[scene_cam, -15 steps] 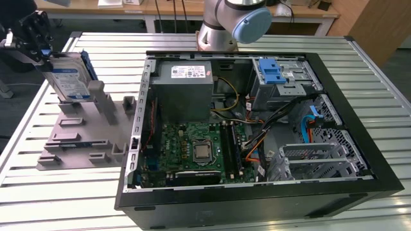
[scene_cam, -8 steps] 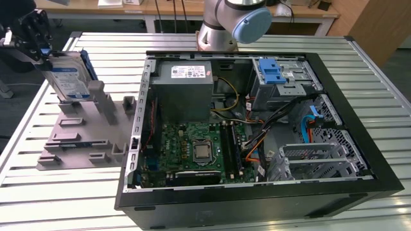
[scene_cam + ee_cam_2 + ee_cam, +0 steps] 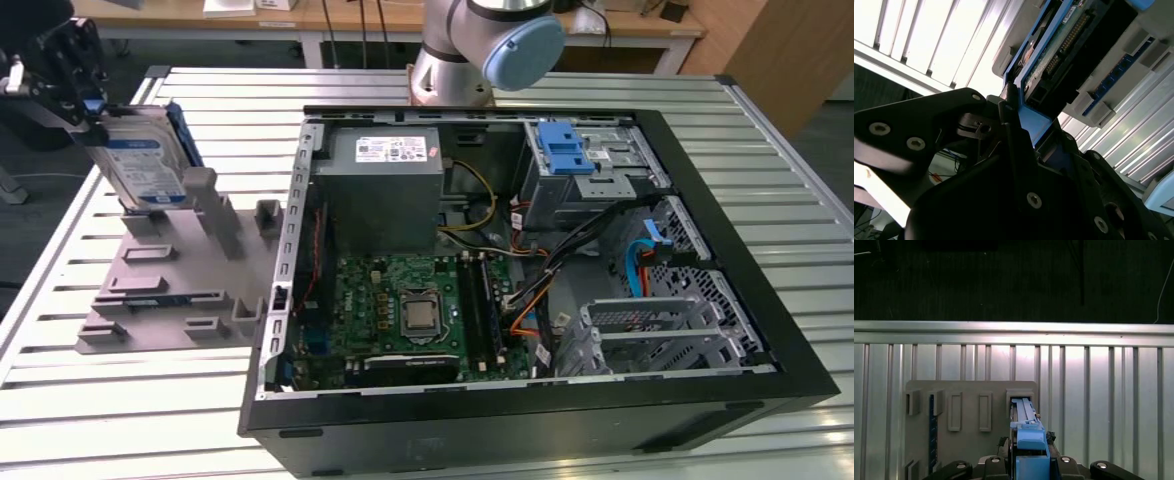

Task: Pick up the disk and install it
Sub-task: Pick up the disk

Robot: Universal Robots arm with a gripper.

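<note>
The disk (image 3: 143, 163) stands on edge at the exterior view's left, a silver drive with a blue-and-white label and blue side rails. Its lower end meets a slot of the grey holder plate (image 3: 171, 290). My gripper (image 3: 91, 105) is shut on the disk's upper end. In the first wrist view the disk (image 3: 1027, 432) shows edge-on, its blue rail running from between my gripper's (image 3: 1030, 462) black fingers down to the holder's slot. The second wrist view shows the disk's circuit-board side (image 3: 1061, 47) and the blue rail clamped by my gripper (image 3: 1021, 125).
An open computer case (image 3: 747, 300) lies on the slatted metal table (image 3: 120, 420), to the right of the holder. Inside are a grey power supply (image 3: 384, 190), a motherboard (image 3: 414, 310) and a metal drive cage with a blue latch (image 3: 566, 150). The arm's base (image 3: 467, 50) stands behind the case.
</note>
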